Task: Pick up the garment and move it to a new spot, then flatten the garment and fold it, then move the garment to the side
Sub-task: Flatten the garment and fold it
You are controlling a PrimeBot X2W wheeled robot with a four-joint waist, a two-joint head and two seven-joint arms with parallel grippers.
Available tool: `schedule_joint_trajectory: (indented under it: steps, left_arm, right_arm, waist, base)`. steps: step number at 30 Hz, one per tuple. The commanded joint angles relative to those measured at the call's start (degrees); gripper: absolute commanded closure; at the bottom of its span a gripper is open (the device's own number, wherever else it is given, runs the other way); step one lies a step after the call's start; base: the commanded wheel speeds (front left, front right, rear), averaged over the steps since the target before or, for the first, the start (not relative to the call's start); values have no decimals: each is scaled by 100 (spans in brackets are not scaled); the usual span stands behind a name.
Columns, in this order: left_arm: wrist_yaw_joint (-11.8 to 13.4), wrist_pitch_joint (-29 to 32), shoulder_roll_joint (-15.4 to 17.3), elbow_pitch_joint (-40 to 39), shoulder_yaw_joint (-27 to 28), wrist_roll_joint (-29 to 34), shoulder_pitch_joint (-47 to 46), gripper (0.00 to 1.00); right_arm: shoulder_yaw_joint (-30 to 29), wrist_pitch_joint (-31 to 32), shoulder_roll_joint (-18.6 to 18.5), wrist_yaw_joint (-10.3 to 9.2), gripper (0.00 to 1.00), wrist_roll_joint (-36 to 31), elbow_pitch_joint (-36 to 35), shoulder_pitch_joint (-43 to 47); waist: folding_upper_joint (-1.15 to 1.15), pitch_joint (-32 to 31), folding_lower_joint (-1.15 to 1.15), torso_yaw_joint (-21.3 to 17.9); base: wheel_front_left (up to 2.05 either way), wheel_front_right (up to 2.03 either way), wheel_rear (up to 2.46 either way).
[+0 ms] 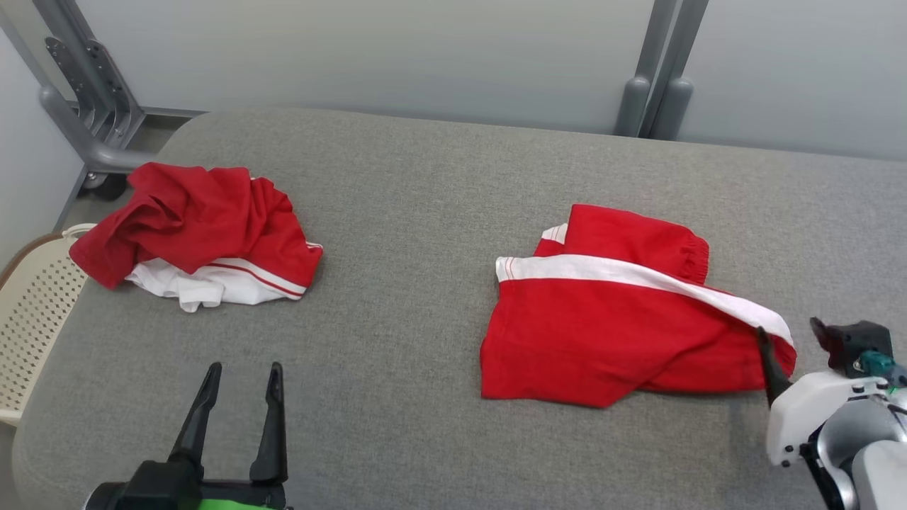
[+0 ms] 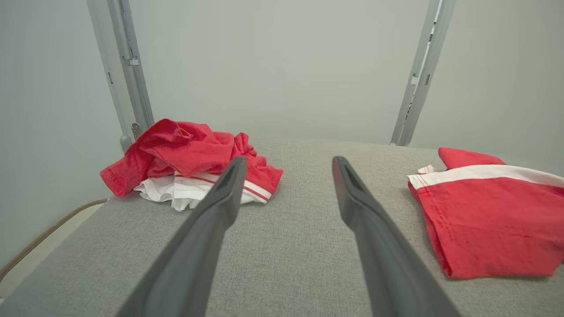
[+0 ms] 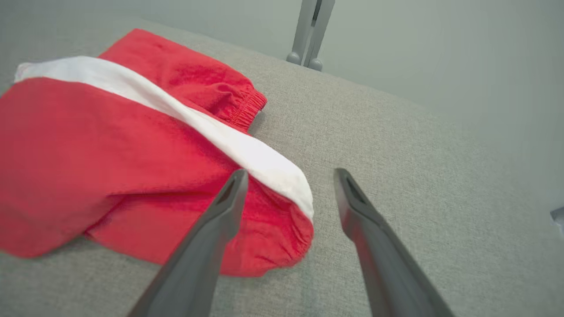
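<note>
The garment (image 1: 609,319), red shorts with a white side stripe, lies folded on the right half of the grey padded table (image 1: 411,212). Its elastic-cuffed corner points toward my right gripper (image 1: 788,329), which is open beside that corner, one finger (image 3: 220,215) over the red cloth and the other over bare table. Seen from the right wrist, the garment (image 3: 110,149) lies under and left of the gripper (image 3: 291,172), not pinched. My left gripper (image 1: 244,368) is open at the table's near left with nothing in it. From the left wrist, that gripper (image 2: 288,159) points across the table and the garment (image 2: 493,215) lies to its right.
A crumpled red and white pile of clothes (image 1: 202,234) sits at the table's far left, also seen from the left wrist (image 2: 189,163). A cream perforated basket (image 1: 32,312) stands off the left edge. Grey metal posts (image 1: 652,78) rise behind the table.
</note>
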Motion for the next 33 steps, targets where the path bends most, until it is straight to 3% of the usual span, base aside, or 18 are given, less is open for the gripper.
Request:
schedule_joint_trajectory:
  steps: [1,5,10,14,22,33]
  left_arm:
    - [-14,-1,20,74,66,-92,88,0]
    - [-17,-1,106,318,63,-45,50,0]
    - [-12,-1,127,576,149,-66,23,0]
    - [86,-2,103,704,148,-81,79,0]
    - [48,4,368,874,57,-42,-105,0]
    - [8,385,625,1077,-218,-205,-98,0]
  right_arm:
    - [-106,-165,210,-8,0,193,-110,156]
    - [-575,-615,920,-8,0,1036,-352,391]
    - [-678,-824,1171,-7,0,1265,-493,525]
    - [-592,-1099,1245,-6,0,1514,-608,667]
    - [283,-1415,1248,-6,0,1981,-649,894]
    - [538,-1084,1248,-6,0,1661,-425,1128]
  waist:
    - [0,-47,0,-23]
    - [0,-174,0,-102]
    - [0,-287,0,-190]
    - [0,-402,0,-299]
    - [0,-554,0,-484]
    - [0,-688,0,-724]
  base:
    - [0,0,0]
    - [0,0,0]
    - [0,0,0]
    - [0,0,0]
    - [0,0,0]
    - [0,0,0]
